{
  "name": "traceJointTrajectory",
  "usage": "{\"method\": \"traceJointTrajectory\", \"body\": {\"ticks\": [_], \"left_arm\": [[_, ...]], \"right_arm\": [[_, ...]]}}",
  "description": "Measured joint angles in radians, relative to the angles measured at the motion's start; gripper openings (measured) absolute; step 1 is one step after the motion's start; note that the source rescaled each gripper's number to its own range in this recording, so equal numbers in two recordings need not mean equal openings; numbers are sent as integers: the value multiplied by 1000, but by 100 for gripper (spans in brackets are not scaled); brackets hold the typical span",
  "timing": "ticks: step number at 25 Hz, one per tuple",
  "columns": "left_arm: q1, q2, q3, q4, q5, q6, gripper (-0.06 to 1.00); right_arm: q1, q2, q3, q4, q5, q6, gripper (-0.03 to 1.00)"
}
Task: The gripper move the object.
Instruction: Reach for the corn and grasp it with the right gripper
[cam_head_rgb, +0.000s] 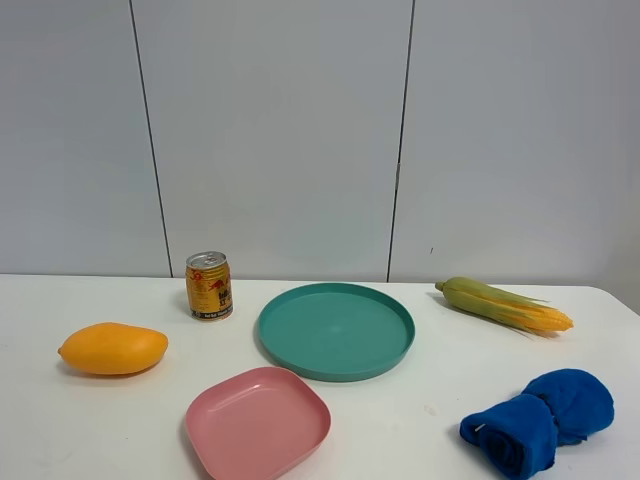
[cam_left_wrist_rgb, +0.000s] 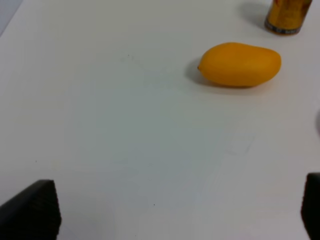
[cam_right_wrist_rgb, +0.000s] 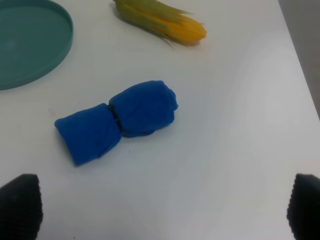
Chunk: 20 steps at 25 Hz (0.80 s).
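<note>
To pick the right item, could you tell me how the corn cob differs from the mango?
The corn cob is slender, tapered, green-to-yellow, right of the teal plate; the mango is plump, smooth, all orange, left of it. Both lie on the white table.

The blue cloth (cam_right_wrist_rgb: 117, 120) lies between the right end effector (cam_right_wrist_rgb: 165, 212), jaws spread wide, and the corn cob (cam_right_wrist_rgb: 162, 22). Bare surface (cam_right_wrist_rgb: 240, 100) runs past the cloth toward the right edge. A gap also separates the cloth from the teal plate (cam_right_wrist_rgb: 30, 45). The cob touches neither.
</note>
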Motion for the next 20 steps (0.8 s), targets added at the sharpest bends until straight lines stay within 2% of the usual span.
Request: {"method": "traceJointTrajectory", "body": {"ticks": [20], "left_arm": [[0, 0, 0, 0, 0, 0, 100]], "right_arm": [[0, 0, 0, 0, 0, -1, 100]]}}
